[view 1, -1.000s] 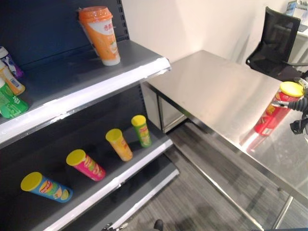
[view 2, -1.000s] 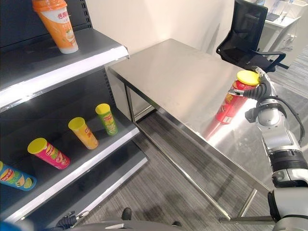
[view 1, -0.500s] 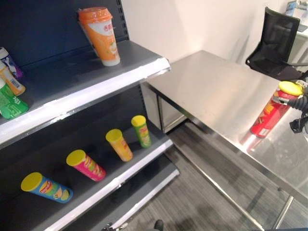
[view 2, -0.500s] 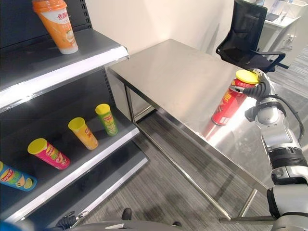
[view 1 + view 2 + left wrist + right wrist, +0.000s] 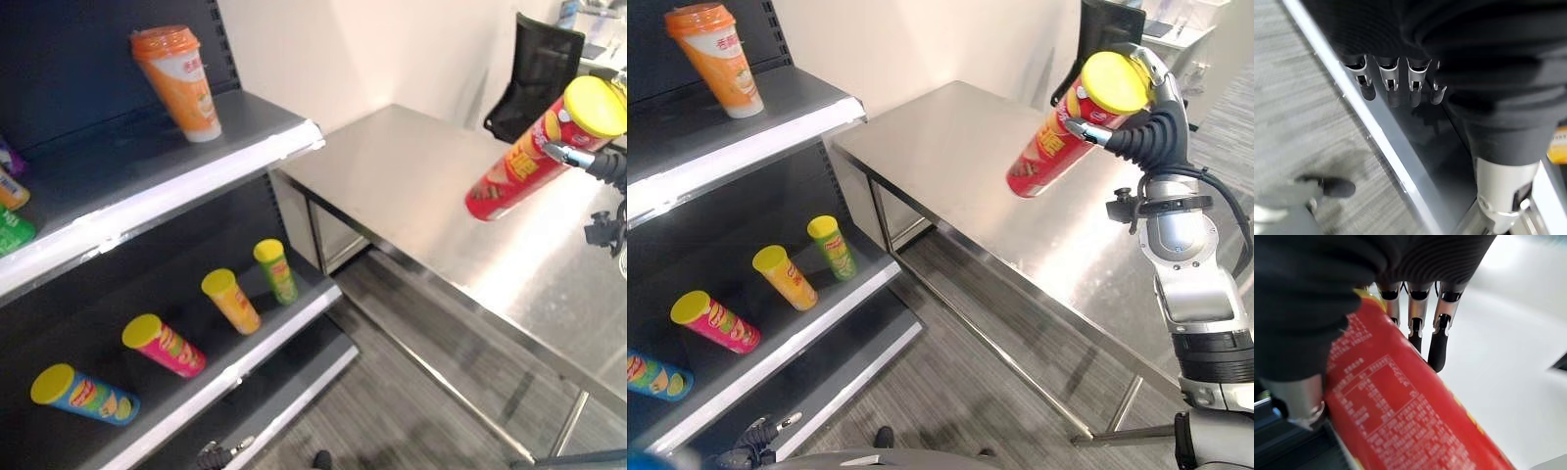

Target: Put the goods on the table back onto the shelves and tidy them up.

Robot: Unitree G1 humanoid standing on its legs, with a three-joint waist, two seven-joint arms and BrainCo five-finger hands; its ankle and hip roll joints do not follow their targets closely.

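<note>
right hand wrapped round red chip can, clear above steel table | left hand relaxed, idle | I judge shelving left: lower shelf holds four cans

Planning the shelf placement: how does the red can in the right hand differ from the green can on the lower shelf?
The red can is in the air, tilted, in the right hand; the green can stands on the lower shelf. The red can looks larger. Both have yellow lids.
</note>
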